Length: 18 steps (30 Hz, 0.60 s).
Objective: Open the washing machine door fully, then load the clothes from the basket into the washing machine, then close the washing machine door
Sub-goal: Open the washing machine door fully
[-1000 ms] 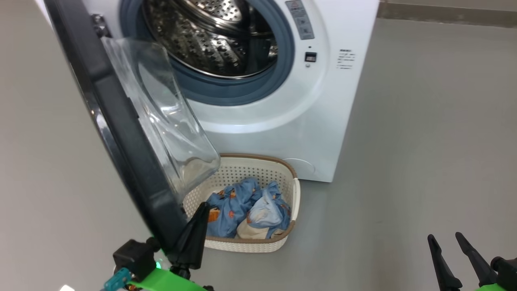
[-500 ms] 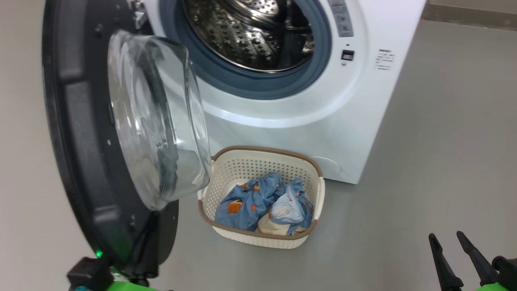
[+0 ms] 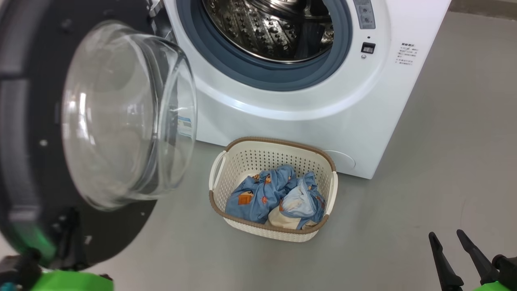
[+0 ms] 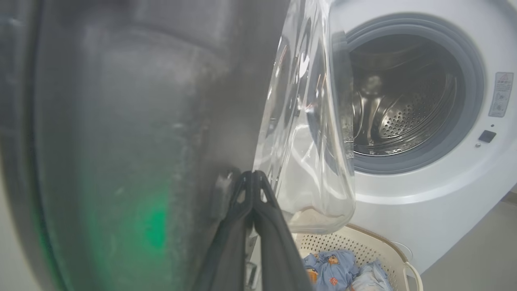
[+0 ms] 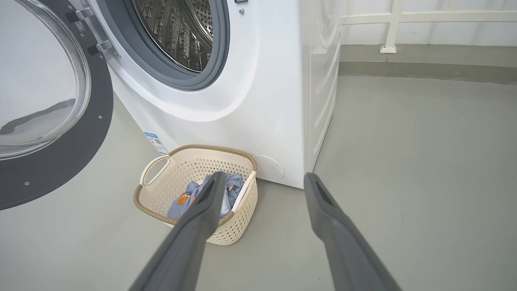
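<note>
— Two grippers are to be accounted for. What is seen furthest left?

— The washing machine door (image 3: pixel 101 121) is seen swung wide, with its black rim and clear glass bowl turned toward the head camera. The left gripper (image 4: pixel 252 177) is placed low on that rim. Its jaws are pressed together with nothing between them, and their tips are laid at the rim's edge beside the glass. Whether the rim is actually touched cannot be told.

— And next to the door?

— The washing machine (image 3: pixel 307 129) is found standing on the grey floor (image 3: pixel 404 226) with its mouth uncovered. The steel drum (image 3: pixel 274 28) is ringed by the grey-blue gasket (image 3: pixel 258 79). A blue label (image 5: pixel 155 142) is stuck at the lower corner nearest the door.

— Where are the clothes kept?

— The basket (image 3: pixel 278 141) is set on the floor just in front of the machine, below the drum's mouth and right of the door. The clothes (image 3: pixel 262 194) are bundled inside it. Light blue cloth with orange patches is seen, and a cream piece is tucked at the near right.

— And at the far right?

— The right gripper (image 3: pixel 445 234) is held low above the floor, well apart from the basket. Its jaws are spread wide and nothing is held in them.
</note>
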### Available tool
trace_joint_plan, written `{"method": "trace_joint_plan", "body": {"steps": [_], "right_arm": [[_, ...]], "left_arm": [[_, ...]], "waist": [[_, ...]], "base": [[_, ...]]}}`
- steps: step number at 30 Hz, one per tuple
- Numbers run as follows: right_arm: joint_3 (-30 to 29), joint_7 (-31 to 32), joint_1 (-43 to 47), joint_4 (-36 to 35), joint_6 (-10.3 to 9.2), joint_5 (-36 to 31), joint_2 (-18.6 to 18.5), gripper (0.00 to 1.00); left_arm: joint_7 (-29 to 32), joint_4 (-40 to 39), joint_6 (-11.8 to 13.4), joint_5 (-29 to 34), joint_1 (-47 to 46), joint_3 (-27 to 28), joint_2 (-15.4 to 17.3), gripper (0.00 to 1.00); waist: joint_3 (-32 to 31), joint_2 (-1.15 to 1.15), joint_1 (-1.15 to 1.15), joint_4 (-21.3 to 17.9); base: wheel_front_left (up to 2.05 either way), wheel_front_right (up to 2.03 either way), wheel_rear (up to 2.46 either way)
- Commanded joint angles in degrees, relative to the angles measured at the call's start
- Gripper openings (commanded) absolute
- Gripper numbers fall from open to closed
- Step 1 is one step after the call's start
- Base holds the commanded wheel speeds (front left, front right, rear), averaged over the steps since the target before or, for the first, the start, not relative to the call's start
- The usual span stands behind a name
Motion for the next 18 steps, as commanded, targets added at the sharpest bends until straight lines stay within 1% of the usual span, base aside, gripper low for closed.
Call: {"method": "trace_joint_plan", "body": {"steps": [1, 9, 15, 18], "right_arm": [[1.13, -0.70, -1.62, -1.32, 0.09, -0.41, -1.52, 1.00], [1.22, -0.70, -2.35, -1.35, 0.09, -0.42, -1.84, 1.00], [1.23, -0.70, -3.06, -1.49, 0.09, -0.42, -2.24, 1.00], [1.18, -0.70, -3.39, -1.58, 0.09, -0.49, -2.42, 1.00]], "left_arm": [[-0.40, 0.03, 0.96, -0.15, -4.14, 4.65, 3.08, 0.00], [-0.40, 6.28, 1.61, 0.36, -9.61, 11.38, 6.52, 0.00], [-0.40, 10.97, 1.41, 1.40, -13.19, 15.73, 9.56, 0.00], [-0.40, 12.56, 1.12, 1.63, -14.60, 16.99, 10.47, 0.00]], "waist": [[0.53, 0.00, 0.00, 0.02], [2.07, 0.00, 0.00, -0.54], [3.83, 0.00, 0.00, -1.02], [4.64, 0.00, 0.00, -1.10]], "base": [[0.00, 0.00, 0.00], [0.00, 0.00, 0.00], [0.00, 0.00, 0.00], [0.00, 0.00, 0.00]]}}
